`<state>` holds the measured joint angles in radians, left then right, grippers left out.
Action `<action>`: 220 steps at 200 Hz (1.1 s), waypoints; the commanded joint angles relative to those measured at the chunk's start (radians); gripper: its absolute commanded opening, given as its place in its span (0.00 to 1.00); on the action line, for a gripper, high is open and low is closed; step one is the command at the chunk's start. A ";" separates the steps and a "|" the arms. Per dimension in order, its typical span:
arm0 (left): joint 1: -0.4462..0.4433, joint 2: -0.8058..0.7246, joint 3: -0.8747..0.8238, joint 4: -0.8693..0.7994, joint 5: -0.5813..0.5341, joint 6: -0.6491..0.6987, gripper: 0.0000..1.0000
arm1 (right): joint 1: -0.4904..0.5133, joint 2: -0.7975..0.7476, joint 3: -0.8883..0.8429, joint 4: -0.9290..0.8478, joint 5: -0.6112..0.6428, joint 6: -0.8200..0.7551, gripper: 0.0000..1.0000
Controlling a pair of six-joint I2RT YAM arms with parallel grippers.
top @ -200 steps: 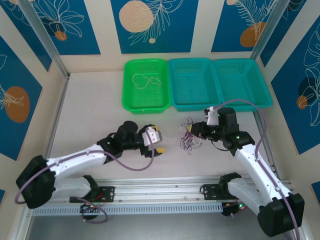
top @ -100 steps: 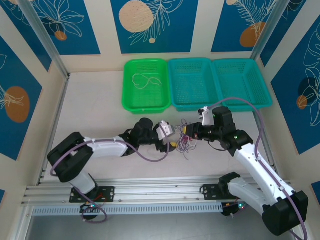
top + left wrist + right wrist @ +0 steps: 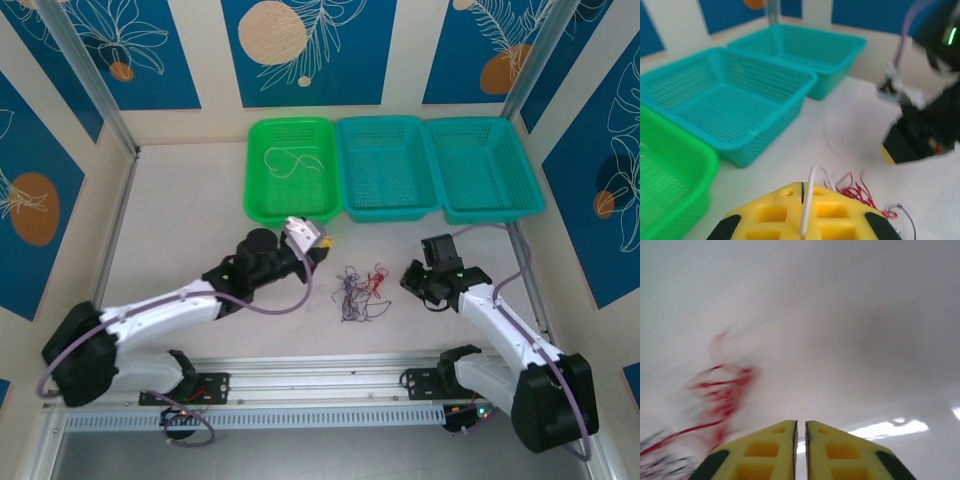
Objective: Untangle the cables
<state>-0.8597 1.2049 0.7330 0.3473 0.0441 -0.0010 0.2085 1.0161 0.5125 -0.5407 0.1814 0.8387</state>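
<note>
Cables hair-fine and curly: red wire [image 3: 377, 277] and black wire [image 3: 350, 297] lie snarled in one loose tuft on the glossy pale surface [image 3: 190, 220], between the two hands. A whitish wire [image 3: 285, 160] loops inside the green basket [image 3: 290, 214], rectangular perforated plastic like the two teal baskets [image 3: 436, 165] touching beside it. Left hand [image 3: 802, 189]: blocky yellow pads closed, a thin whitish strand [image 3: 810, 200] pinched at the seam; right hand [image 3: 801, 424]: pads open to a narrow gap, gripping nothing, red wire blurred just ahead.
</note>
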 commanded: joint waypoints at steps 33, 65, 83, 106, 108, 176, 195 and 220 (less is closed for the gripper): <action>0.036 -0.085 0.086 -0.364 -0.057 -0.042 0.00 | 0.099 -0.169 0.014 0.195 -0.230 -0.131 0.41; 0.036 -0.096 0.112 -0.389 -0.052 -0.048 0.00 | 0.357 -0.128 0.054 0.360 -0.186 -0.155 0.59; 0.036 -0.098 0.136 -0.405 -0.038 -0.048 0.00 | 0.520 0.009 0.077 0.452 -0.040 -0.164 0.60; 0.036 -0.119 0.155 -0.407 0.023 -0.054 0.00 | 0.607 0.205 0.158 0.544 0.097 -0.189 0.61; 0.035 -0.124 0.156 -0.406 0.032 -0.054 0.00 | 0.607 0.219 0.164 0.558 0.096 -0.195 0.61; 0.060 -0.370 0.321 -0.581 -0.210 0.006 0.00 | 0.522 0.663 0.431 0.165 0.536 0.175 0.47; 0.114 -0.443 0.387 -0.654 -0.407 0.014 0.00 | 0.455 0.644 0.366 0.134 0.513 0.240 0.46; 0.188 -0.490 0.436 -0.669 -0.491 0.041 0.00 | 0.378 0.618 0.289 0.134 0.449 0.261 0.46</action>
<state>-0.7254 0.7502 1.1233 -0.2493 -0.2684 -0.0017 0.6331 1.6699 0.8646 -0.3004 0.6067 0.9905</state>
